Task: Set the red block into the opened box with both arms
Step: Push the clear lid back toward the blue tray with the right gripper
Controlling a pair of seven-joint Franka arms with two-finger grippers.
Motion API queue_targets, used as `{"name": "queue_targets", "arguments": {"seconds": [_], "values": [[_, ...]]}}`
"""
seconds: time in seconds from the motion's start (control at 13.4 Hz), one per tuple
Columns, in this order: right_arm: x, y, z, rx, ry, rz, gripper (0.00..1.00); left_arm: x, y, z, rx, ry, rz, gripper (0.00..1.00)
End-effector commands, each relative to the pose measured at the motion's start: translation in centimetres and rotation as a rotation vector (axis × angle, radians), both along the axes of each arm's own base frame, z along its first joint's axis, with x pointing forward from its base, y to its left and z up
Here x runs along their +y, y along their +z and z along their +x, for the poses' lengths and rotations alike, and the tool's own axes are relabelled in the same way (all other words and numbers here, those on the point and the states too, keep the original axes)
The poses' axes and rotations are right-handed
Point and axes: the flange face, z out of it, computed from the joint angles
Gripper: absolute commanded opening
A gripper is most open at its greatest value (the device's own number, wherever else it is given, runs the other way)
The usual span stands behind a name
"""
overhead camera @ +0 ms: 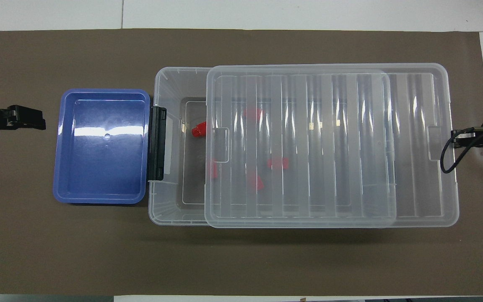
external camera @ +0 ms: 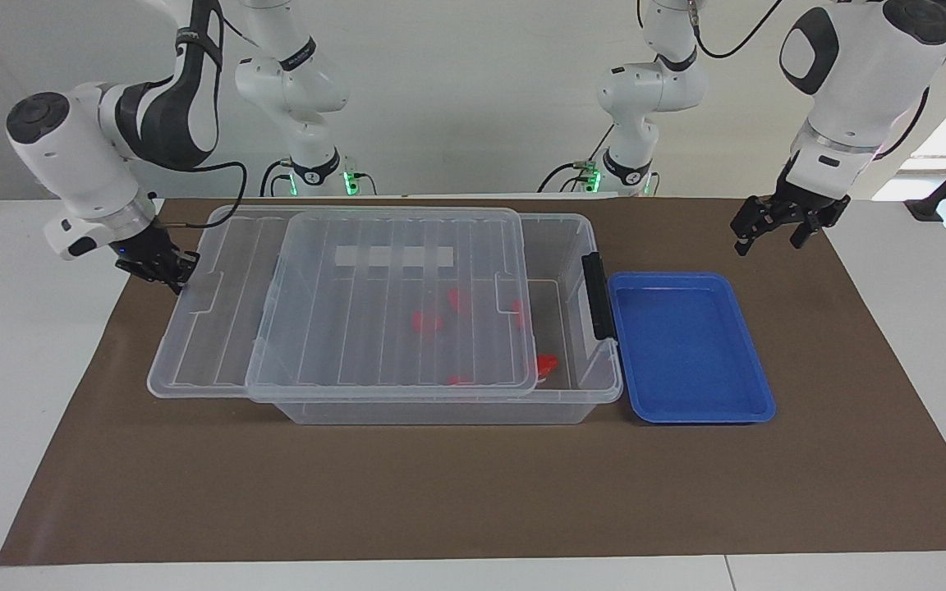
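The right gripper, clenched, presses the lid's end; the opened box lies at its nine o'clock. The left gripper waits, released.

- The ribbed lid covers most of the opened box, so only a narrow gap by the black latch lets an end effector in.
- The blue tray sits just beside that latch end.
- Open bench lies farther from the robots.
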Motion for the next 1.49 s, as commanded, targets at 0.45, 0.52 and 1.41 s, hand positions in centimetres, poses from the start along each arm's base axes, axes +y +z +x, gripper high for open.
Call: {"name": "queue_targets", "arguments": {"seconds": [0.45,0.52,1.41], "values": [[5.5,-0.9,0.1,-0.038,-0.009,0.013,0.00,0.3,0.5,-0.5,0.005,0.003,-0.013,1.00],[5.9,-1.0,0.2,-0.038,-0.026,0.013,0.00,0.3,0.5,-0.5,0.005,0.003,-0.013,1.00],[11.1,-1.4,0.6,-0.041,-0.056,0.041,0.00,0.3,0.5,-0.5,0.005,0.003,-0.013,1.00]]}}
